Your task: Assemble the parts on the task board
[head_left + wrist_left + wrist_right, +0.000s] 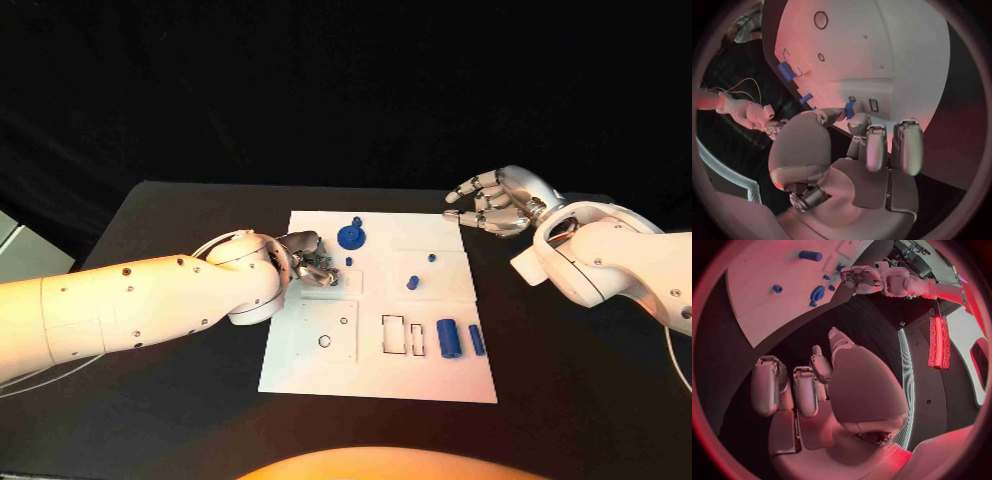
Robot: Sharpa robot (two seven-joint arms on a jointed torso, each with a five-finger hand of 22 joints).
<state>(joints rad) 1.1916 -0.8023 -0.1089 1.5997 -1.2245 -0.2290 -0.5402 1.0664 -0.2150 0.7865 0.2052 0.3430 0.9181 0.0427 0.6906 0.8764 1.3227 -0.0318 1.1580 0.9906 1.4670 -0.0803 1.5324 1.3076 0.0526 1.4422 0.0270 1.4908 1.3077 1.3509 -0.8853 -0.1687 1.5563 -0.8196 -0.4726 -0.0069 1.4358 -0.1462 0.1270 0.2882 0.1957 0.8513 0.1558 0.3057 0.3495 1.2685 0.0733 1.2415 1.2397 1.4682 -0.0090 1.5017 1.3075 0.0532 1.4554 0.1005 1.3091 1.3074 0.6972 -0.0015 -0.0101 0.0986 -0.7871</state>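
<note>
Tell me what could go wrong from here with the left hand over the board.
The left hand works at the task board's left edge with its fingers near a small blue part; a clumsy pinch could flick it away. The blue gear stands nearby and might be bumped. The right hand hangs off the board, too far to steady anything.

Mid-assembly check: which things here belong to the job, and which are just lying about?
Job:
task board
blue gear
small blue pegs
two blue cylinders
small blue part, at the left hand's fingers
right hand, off the board, holding nothing

Lying about:
black table only
</note>
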